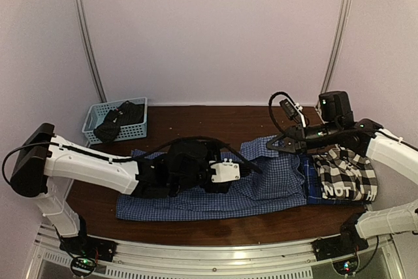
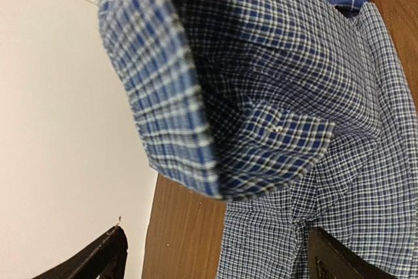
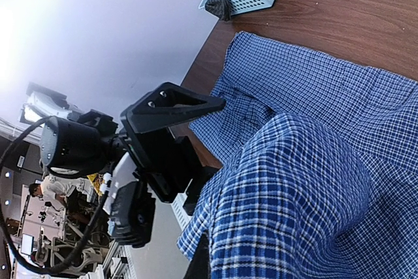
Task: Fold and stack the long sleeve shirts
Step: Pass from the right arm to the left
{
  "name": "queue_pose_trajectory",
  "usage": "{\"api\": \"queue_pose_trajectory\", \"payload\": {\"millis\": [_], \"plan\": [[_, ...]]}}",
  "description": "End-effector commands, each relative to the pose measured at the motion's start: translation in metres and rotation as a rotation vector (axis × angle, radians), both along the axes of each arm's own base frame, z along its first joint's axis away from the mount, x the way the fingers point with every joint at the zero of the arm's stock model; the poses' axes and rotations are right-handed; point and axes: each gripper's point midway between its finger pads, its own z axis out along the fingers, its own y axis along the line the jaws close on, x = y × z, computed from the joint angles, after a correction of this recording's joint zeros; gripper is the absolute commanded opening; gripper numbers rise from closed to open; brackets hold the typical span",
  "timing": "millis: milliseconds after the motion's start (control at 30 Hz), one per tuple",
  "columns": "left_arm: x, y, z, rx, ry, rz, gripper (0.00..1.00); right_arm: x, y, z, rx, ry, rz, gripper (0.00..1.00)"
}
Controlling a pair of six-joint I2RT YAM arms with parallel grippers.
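Observation:
The blue fine-check shirt (image 1: 261, 191) lies spread across the table's middle. My left gripper (image 1: 247, 169) hovers low over it, open, with nothing between its fingers (image 2: 98, 259). My right gripper (image 1: 282, 143) is shut on an edge of this shirt and holds a fold (image 2: 163, 89) lifted, which fills the lower middle of the right wrist view as blue check cloth (image 3: 307, 207). A buttoned cuff (image 2: 281, 132) shows under the lifted fold. The black-and-white plaid shirt (image 1: 345, 173) lies folded at the right, on top of a darker blue plaid one (image 1: 312, 189).
A light blue lattice basket (image 1: 116, 121) with dark cloth in it stands at the back left corner. Bare brown table (image 1: 196, 122) runs behind the shirts. The left arm's black wrist (image 3: 163, 135) sits close to the left of the right gripper. White walls enclose the table.

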Motion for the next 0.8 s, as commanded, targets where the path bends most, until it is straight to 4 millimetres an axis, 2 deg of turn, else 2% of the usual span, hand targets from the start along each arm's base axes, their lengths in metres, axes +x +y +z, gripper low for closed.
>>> {"api": "queue_pose_trajectory", "payload": {"millis": [0, 233, 367, 500, 767], "plan": [[0.009, -0.013, 0.028, -0.024, -0.215, -0.028, 0.98, -0.006, 0.001, 0.009, 0.051, -0.012, 0.023, 0.0], [0.013, -0.037, 0.03, -0.011, -0.275, -0.067, 0.97, -0.008, 0.001, 0.004, 0.056, 0.002, 0.026, 0.0], [0.009, -0.047, 0.033, -0.018, -0.267, -0.109, 0.91, -0.009, 0.001, 0.005, 0.06, -0.002, 0.026, 0.0], [0.005, -0.056, 0.035, -0.022, -0.227, -0.15, 0.76, -0.008, 0.001, 0.001, 0.057, -0.001, 0.027, 0.0], [-0.007, -0.064, 0.03, -0.021, -0.14, -0.215, 0.35, -0.008, 0.001, -0.004, 0.051, 0.005, 0.028, 0.0]]}}
